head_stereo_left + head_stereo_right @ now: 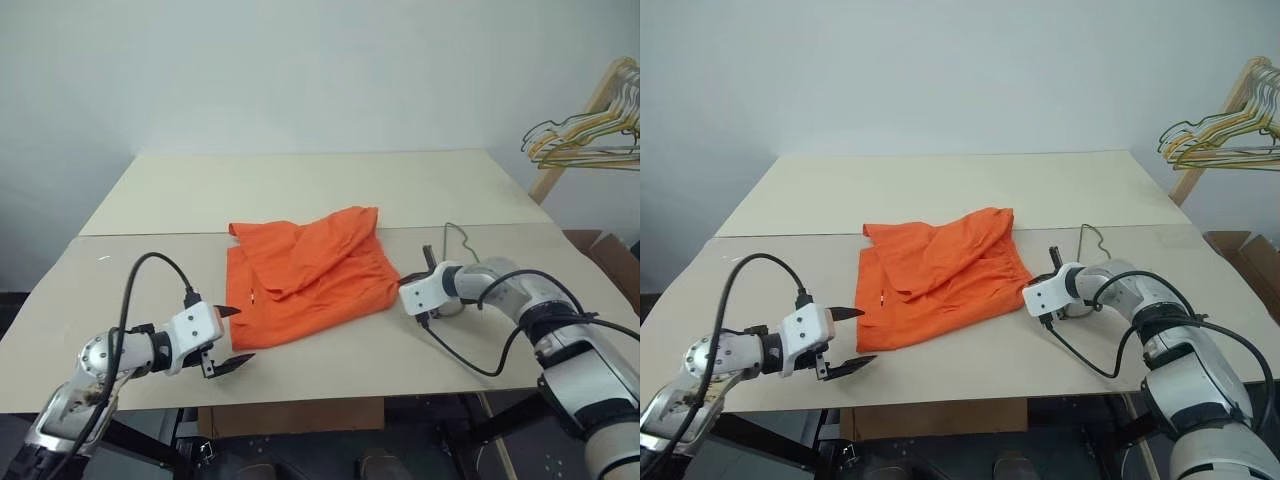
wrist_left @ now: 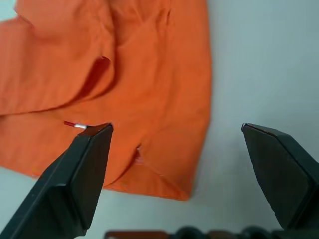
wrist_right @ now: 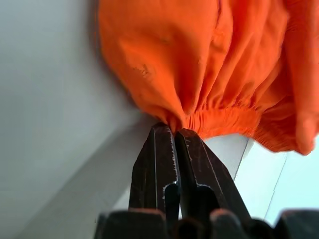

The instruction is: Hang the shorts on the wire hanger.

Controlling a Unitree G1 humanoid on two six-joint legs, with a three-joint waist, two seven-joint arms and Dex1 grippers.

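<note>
A pale wall backs a wide beige table (image 1: 120, 290), and at the far right a wooden stand carries a bunch of coloured wire hangers (image 1: 590, 135). Nearest the robot's left side, the left gripper (image 1: 232, 338) hovers just off the near-left corner of the shorts (image 1: 305, 275), its two black fingers spread wide with nothing between them; the left wrist view looks down on the hem corner between the fingertips. The shorts lie crumpled and partly folded over themselves in the middle of the table. At their right edge the right gripper (image 3: 174, 133) is clamped tight on a pinch of the gathered elastic waistband, fabric bunching just above its tips. Just behind that wrist the wire hanger (image 1: 455, 235) lies on the table, only its thin hook and a bit of wire showing. The step in hand looks like securing the garment at two points. Next, the left fingers probably need to settle over the hem corner and close, so the shorts can be lifted and spread before meeting the hanger.
</note>
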